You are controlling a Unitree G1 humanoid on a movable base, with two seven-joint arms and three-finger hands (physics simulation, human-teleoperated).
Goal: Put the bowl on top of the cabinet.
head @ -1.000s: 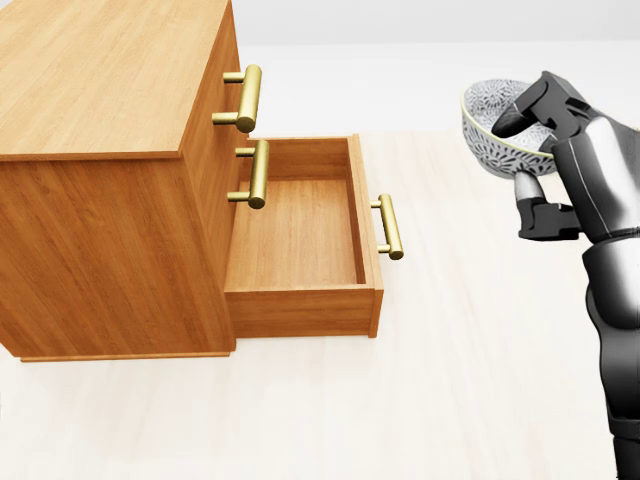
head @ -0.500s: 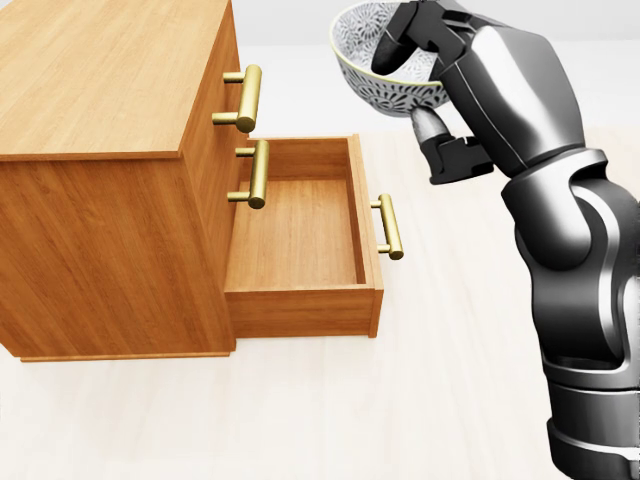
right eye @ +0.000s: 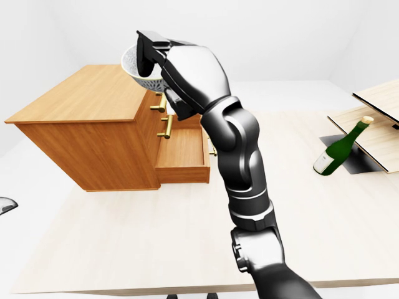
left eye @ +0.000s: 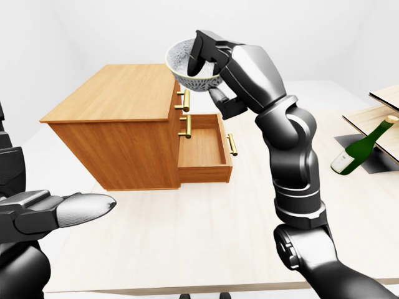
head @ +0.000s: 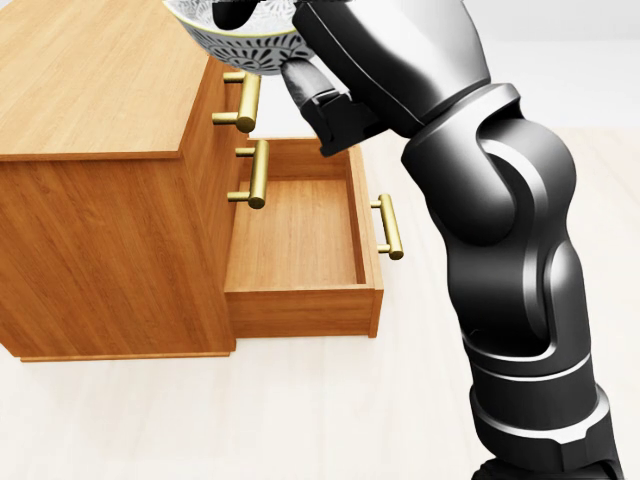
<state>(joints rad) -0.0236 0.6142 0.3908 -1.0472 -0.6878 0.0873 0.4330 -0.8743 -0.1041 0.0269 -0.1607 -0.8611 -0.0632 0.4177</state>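
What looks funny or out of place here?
Two things. The green bottle at the right of the left-eye view leans at a slant instead of standing upright. And the lower drawer of the cabinet hangs open and empty. The bowl is just held up by the right hand over the cabinet's edge.

Patterned bowl (left eye: 182,64) aloft over wooden cabinet (left eye: 118,94) edge.

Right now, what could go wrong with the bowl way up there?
1. The bowl is held only by its rim in the right hand, so it might slip out.
2. It hangs near the edge of the cabinet top, about over the open drawer. Let go now, it could drop into the drawer or hit the brass handles instead of landing on top.
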